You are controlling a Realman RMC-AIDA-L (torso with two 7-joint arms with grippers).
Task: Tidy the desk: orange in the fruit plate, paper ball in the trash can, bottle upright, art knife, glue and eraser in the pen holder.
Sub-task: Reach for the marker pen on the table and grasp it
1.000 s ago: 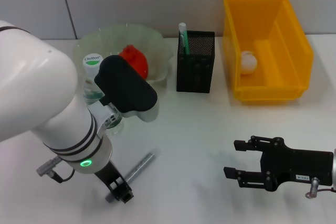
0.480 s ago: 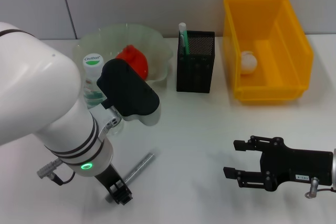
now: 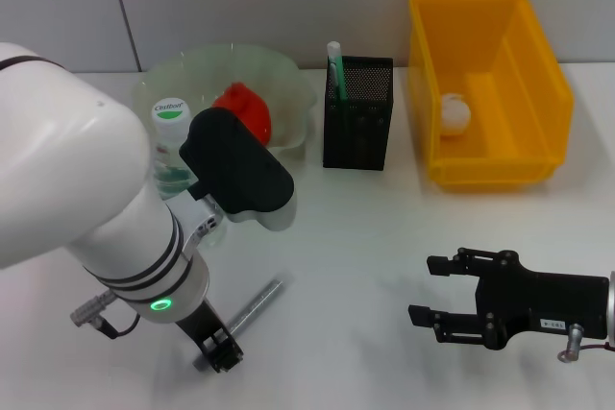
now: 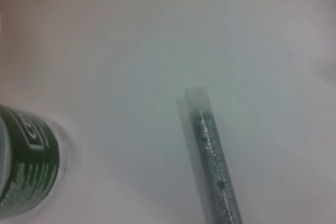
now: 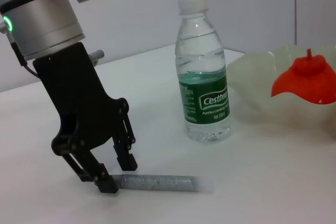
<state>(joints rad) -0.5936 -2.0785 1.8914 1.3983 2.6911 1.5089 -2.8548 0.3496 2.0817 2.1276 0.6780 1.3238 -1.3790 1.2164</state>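
Note:
A grey glittery glue tube (image 3: 258,302) lies on the white table near its front edge. My left gripper (image 3: 219,350) stands over the tube's near end, open, with one finger on each side (image 5: 116,174). The left wrist view shows the tube (image 4: 212,156) from close above. The bottle (image 3: 169,132) stands upright beside the fruit plate (image 3: 288,84), which holds the red-orange fruit (image 3: 248,108). A paper ball (image 3: 455,112) lies in the yellow bin (image 3: 538,64). A green and white stick (image 3: 335,69) stands in the black mesh pen holder (image 3: 357,117). My right gripper (image 3: 423,314) hangs open at the front right.
The big white left arm (image 3: 86,199) covers much of the table's left side and part of the bottle. Bare table lies between the tube and the right gripper. The bottle (image 5: 203,77) stands close behind the tube (image 5: 157,183).
The left gripper has closed partway over the tube's end. The right arm and the tube have not moved.

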